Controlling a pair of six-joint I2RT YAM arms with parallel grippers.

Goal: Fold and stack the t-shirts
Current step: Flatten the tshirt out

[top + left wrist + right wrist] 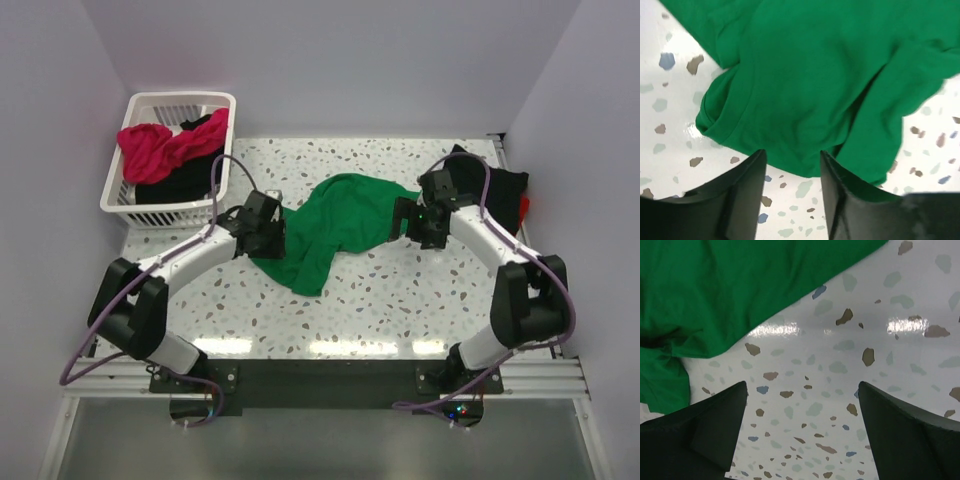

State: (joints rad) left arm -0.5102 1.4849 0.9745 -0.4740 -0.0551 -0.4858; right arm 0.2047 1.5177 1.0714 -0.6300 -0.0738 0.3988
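Bench (400,290): glossy white top with terrazzo flecks in brown, grey, blue and pale green. Back wall (330,60), left wall (50,150), right wall (590,120): plain pale lilac-white panels, closing bench in on three sides. Light soft, even. Glare patches (330,347) in row along near bench edge; more glare on top in right wrist view. Aluminium rails (560,375) and dark plate (330,385) run along near edge. Grey surface (320,440) beyond them, floor or shelf unclear.

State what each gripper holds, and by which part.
Nothing. The left gripper stands open at the green shirt's edge; the right gripper is open above the table.
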